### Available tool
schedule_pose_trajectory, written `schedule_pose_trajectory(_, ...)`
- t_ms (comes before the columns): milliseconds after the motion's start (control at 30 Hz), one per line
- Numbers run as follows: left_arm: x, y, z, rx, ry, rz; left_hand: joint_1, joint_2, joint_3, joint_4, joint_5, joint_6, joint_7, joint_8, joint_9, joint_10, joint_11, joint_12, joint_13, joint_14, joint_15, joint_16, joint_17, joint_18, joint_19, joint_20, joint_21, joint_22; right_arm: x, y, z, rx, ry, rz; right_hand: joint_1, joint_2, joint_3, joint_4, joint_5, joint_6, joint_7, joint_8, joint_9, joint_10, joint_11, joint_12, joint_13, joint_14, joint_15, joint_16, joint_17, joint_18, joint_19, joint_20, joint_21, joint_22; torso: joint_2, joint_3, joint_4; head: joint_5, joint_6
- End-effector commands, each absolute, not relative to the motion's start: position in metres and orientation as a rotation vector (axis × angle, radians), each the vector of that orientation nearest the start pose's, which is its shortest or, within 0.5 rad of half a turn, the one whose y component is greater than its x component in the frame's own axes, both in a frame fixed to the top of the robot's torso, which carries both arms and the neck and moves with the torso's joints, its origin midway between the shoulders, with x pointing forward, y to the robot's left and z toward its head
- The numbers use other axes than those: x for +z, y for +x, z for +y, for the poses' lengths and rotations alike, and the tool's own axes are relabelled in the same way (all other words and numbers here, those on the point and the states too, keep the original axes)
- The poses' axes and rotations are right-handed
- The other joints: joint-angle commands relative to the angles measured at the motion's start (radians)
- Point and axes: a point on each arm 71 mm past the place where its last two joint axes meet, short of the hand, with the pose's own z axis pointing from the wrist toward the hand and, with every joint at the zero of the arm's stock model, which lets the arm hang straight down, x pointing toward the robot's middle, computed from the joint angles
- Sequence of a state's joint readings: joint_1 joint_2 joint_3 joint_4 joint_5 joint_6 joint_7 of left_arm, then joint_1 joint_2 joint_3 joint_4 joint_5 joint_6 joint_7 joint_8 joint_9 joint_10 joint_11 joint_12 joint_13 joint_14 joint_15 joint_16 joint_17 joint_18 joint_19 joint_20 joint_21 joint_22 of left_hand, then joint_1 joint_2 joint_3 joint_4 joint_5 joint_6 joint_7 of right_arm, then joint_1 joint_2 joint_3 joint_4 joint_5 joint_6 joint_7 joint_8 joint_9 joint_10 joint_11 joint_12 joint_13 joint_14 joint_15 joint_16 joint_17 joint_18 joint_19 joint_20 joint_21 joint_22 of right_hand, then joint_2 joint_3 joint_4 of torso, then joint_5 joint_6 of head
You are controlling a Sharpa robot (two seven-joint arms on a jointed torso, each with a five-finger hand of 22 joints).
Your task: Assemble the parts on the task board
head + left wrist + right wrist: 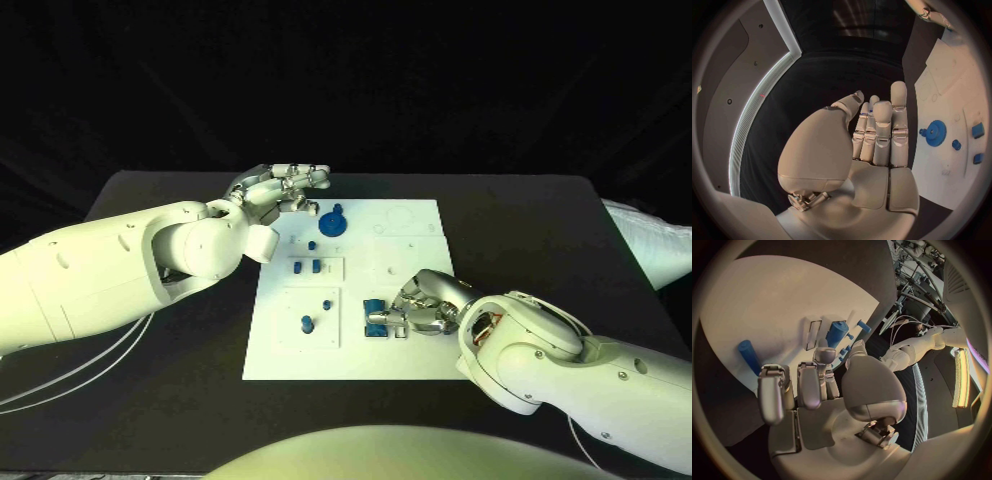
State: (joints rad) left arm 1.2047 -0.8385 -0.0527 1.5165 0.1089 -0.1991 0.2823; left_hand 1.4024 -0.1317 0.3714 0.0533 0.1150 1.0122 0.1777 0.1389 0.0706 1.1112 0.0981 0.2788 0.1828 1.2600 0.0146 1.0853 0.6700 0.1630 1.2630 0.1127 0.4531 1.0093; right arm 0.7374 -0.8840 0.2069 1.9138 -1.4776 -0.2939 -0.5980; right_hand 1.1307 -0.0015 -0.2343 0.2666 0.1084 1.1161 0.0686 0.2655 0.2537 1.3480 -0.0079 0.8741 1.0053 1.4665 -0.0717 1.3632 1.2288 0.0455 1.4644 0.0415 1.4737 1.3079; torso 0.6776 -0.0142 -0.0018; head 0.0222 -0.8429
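You had the white task board lying in the middle of the black bench, a little right of centre in the head view. Your left robot hand hovered at the board's upper left corner with its fingers stretched out nearly straight and side by side, holding nothing; the left wrist view showed the same flat, empty palm. Just right of it, a blue gear lay on the board near its top edge. Below that, two small blue pegs sat in a recess left of centre, and another blue part lay lower left. Your right robot hand was at the board's lower right, fingers curled down over a blue block. It was not gripping that block.
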Motion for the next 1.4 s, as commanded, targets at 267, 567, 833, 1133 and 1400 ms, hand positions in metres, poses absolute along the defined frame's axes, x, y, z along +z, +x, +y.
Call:
schedule_pose_trajectory(267,-0.189,0.487,0.2,-1.64,-1.261,1.559,-0.004,0.007,-0.008,-0.001,0.003,-0.006,-0.002,0.005,0.0,-0.006,-0.001,0.006,0.001,-0.008,-0.001,-0.002,-0.001,0.017,-0.005,-0.001,-0.005,-0.001,-0.252,0.357,-0.14,0.615,0.128,1.947,0.285,0.03,0.099,-0.158,-0.032,0.0,-0.009,0.001,0.016,0.01,-0.011,-0.011,0.013,0.05,-0.011,0.007,0.017,-0.005,0.003,-0.01,0.004,0.109,0.0,0.0001,0.0013,0.0,-0.005)
schedule_pose_trajectory(567,-0.189,0.487,0.201,-1.639,-1.261,1.56,-0.004,0.007,-0.008,-0.001,0.003,-0.006,-0.002,0.005,0.0,-0.006,-0.001,0.006,0.001,-0.008,-0.001,-0.002,-0.001,0.017,-0.005,-0.001,-0.005,-0.001,-0.25,0.356,-0.138,0.613,0.114,1.902,0.303,0.031,0.11,-0.173,-0.042,0.003,-0.01,0.001,0.018,0.014,-0.011,-0.014,0.015,0.05,-0.011,0.008,0.019,-0.006,0.004,-0.011,0.005,0.112,0.0,0.0005,-0.0002,-0.002,-0.003)
schedule_pose_trajectory(833,-0.189,0.487,0.203,-1.633,-1.258,1.56,-0.001,0.01,-0.007,-0.002,0.004,-0.007,-0.002,0.008,0.0,-0.011,-0.001,0.01,0.002,-0.01,-0.001,-0.001,-0.003,0.017,-0.006,-0.001,-0.007,-0.002,-0.239,0.35,-0.16,0.641,0.24,1.874,0.223,0.009,0.093,-0.119,0.003,-0.008,-0.002,-0.011,0.018,0.004,-0.004,-0.068,-0.016,0.047,-0.005,-0.003,0.005,-0.004,-0.001,-0.006,0.0,0.104,-0.001,0.0005,-0.0012,-0.006,0.003)
schedule_pose_trajectory(1133,-0.189,0.486,0.206,-1.629,-1.26,1.557,-0.001,0.01,-0.007,-0.002,0.004,-0.007,-0.002,0.008,0.0,-0.011,-0.001,0.01,0.002,-0.01,-0.001,-0.001,-0.003,0.017,-0.006,-0.001,-0.007,-0.002,-0.232,0.349,-0.209,0.526,0.245,1.889,0.283,0.014,0.147,-0.117,0.124,-0.035,0.011,-0.063,0.001,-0.061,0.006,-0.28,-0.163,0.039,0.002,-0.029,-0.026,0.002,-0.019,0.001,-0.017,0.082,-0.001,0.0015,-0.0123,-0.019,0.013)
schedule_pose_trajectory(1400,-0.189,0.486,0.206,-1.63,-1.259,1.559,-0.001,0.01,-0.007,-0.002,0.004,-0.007,-0.002,0.008,0.0,-0.011,-0.001,0.01,0.002,-0.01,-0.001,-0.001,-0.003,0.017,-0.006,-0.001,-0.007,-0.002,-0.235,0.354,-0.232,0.413,0.172,1.878,0.246,-0.008,0.149,-0.066,0.093,-0.007,0.009,-0.077,-0.001,-0.032,0.005,-0.277,-0.16,0.04,0.003,-0.032,-0.027,0.002,-0.017,0.003,-0.017,0.084,0.001,0.0025,-0.0149,-0.028,0.019)
